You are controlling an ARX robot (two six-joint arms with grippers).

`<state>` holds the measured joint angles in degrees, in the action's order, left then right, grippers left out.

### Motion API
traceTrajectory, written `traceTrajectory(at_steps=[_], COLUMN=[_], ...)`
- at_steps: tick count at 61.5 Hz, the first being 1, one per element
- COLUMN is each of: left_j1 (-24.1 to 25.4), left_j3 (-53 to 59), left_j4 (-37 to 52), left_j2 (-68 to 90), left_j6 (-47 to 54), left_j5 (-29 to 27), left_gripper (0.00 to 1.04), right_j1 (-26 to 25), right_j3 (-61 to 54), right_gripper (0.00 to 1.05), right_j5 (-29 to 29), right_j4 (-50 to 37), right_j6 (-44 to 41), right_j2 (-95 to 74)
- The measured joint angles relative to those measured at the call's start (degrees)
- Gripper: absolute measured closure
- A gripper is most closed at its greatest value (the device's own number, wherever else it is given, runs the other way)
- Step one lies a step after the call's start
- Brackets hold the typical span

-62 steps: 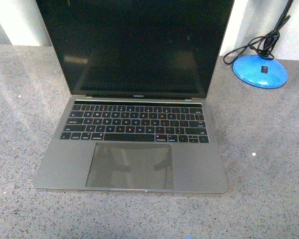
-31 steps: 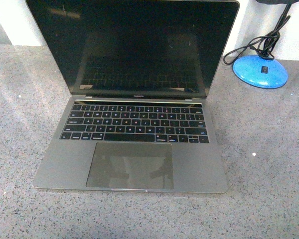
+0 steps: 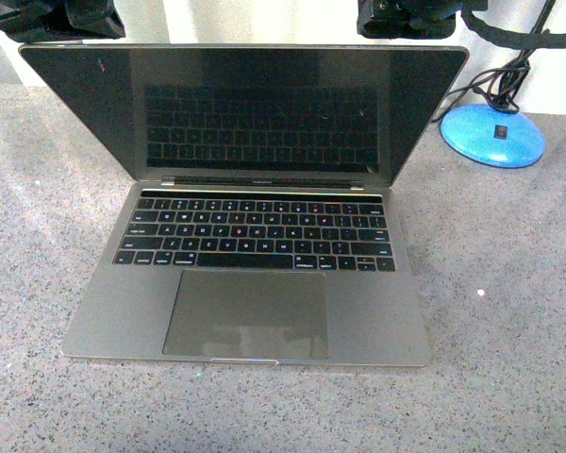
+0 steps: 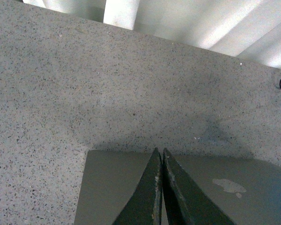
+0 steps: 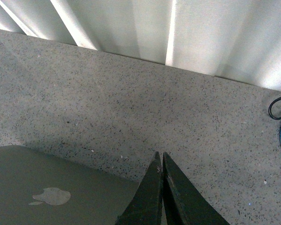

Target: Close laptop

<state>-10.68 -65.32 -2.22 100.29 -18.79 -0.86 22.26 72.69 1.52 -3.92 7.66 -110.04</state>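
The grey laptop [image 3: 245, 311] sits open on the speckled grey table, its dark screen [image 3: 255, 113] tilted forward over the black keyboard [image 3: 255, 231]. In the front view both arms show as dark shapes behind the lid's top edge, the left arm [image 3: 66, 17] and the right arm [image 3: 415, 14]. In the left wrist view my shut left gripper [image 4: 159, 152] lies over the grey lid [image 4: 107, 187] near its top edge, the apple logo [image 4: 229, 186] beside it. In the right wrist view my shut right gripper [image 5: 160, 155] is at the lid's [image 5: 37, 183] corner.
A blue round lamp base [image 3: 492, 134] with a black coiled cable [image 3: 495, 80] stands at the back right, close to the lid's right corner. White panels [image 5: 178, 28] close off the table's far edge.
The laptop's screen has tilted forward and down toward the keyboard. Both arms have come into view behind the lid's top edge.
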Motion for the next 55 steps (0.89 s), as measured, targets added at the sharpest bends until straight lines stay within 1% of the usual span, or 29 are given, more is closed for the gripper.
traceTrajectory(at_steps=[10,55], left_j1=[0.2,-0.4], left_j3=[2.1,6.4], left_j4=[0.0,0.1], left_j2=[-1.0,-3.2], left_j6=[0.0,-2.0], left_j5=[0.1,2.2], left_gripper=[1.01,1.01], right_j1=[0.8,2.2], right_j3=[-1.7,-8.3], right_gripper=[1.04,1.04], right_j5=[1.2,2.1], right_j4=[0.0,-0.7], right_j6=[1.3,7.7], right_j2=[0.7,2.3])
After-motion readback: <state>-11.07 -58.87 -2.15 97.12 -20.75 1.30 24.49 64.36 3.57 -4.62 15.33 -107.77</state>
